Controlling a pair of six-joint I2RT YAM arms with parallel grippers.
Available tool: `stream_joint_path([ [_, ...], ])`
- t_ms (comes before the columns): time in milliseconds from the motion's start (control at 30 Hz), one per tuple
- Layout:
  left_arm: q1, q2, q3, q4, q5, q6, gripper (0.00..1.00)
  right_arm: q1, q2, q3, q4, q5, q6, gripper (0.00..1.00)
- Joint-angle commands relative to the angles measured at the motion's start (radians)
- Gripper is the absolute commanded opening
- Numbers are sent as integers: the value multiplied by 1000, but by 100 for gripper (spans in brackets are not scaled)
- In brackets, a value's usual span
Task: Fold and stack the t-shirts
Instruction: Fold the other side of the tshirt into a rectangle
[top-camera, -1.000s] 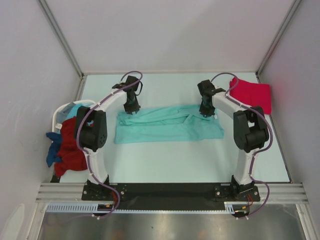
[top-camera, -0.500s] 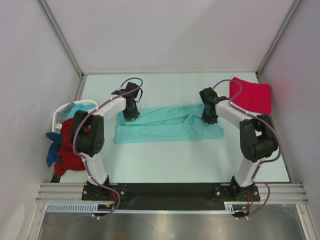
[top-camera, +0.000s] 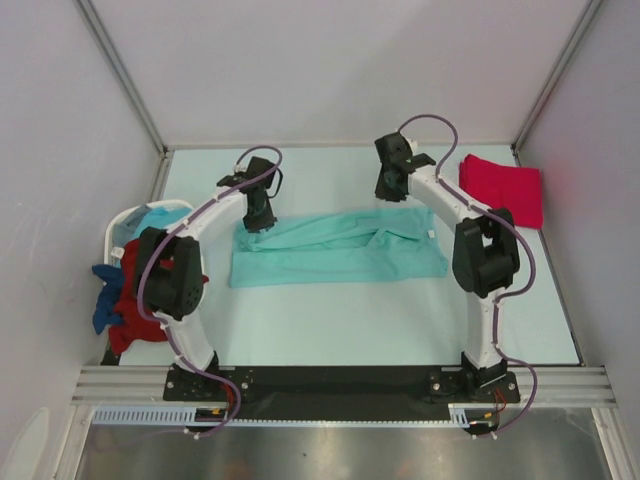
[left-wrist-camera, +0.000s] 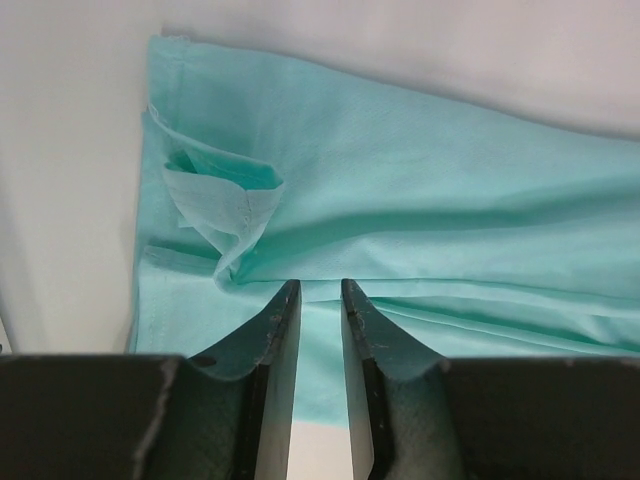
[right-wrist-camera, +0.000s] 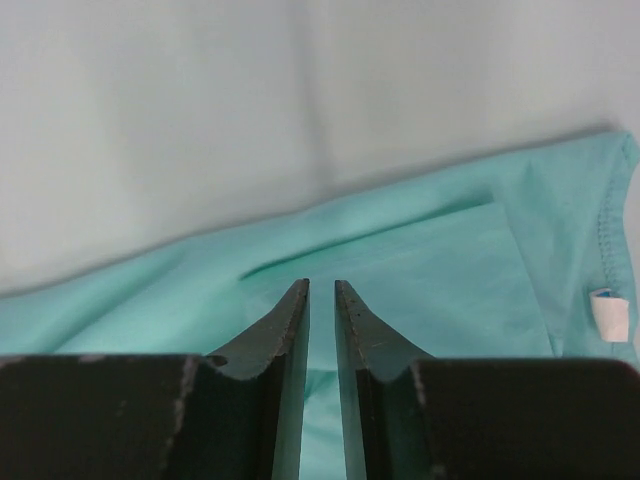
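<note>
**Teal shirt laid out, both grippers empty**

The light teal t-shirt (top-camera: 335, 248) lies flat across the middle of the worktop (top-camera: 330, 320), stretched left to right as a long band, with creases running along its length. At its left end a sleeve (left-wrist-camera: 225, 200) is tucked in on top of the body, one corner curled up. At the right end we spot the collar seam and a small white label (right-wrist-camera: 609, 315).

The left gripper (left-wrist-camera: 320, 288) sits low over the shirt's far left corner. Its fingers are only a narrow slit apart, and we see nothing pinched between them. Whether the tips touch the cloth, we cannot tell.

The right gripper (right-wrist-camera: 322, 285) hangs over the far edge of the shirt, right of centre. It shows the same narrow gap and is just as empty.

Out on the far right corner of the worktop, well apart from the teal one, a pinkish-red t-shirt (top-camera: 502, 187) rests folded. On the left stands the white laundry basket (top-camera: 113, 233) with a light blue shirt (top-camera: 155, 218) inside. A dark red shirt (top-camera: 140, 295) spills over its near side, and a blue shirt (top-camera: 103, 305) hangs beside it.
</note>
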Motion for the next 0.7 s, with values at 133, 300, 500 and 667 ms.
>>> stream_joint_path([
  [133,-2,35,27,0,0,-14,28,-111,47,-30,-57,-17,-20,24],
  [300,-2,63,62,-5,6,-10,28,-147,44,-35,-66,-10,-30,30],
  [500,-2,81,74,-5,18,-13,28,-159,70,-61,-61,-17,-28,34],
  [667,-2,86,67,-6,9,-7,28,-162,96,-71,-61,-21,-14,39],
])
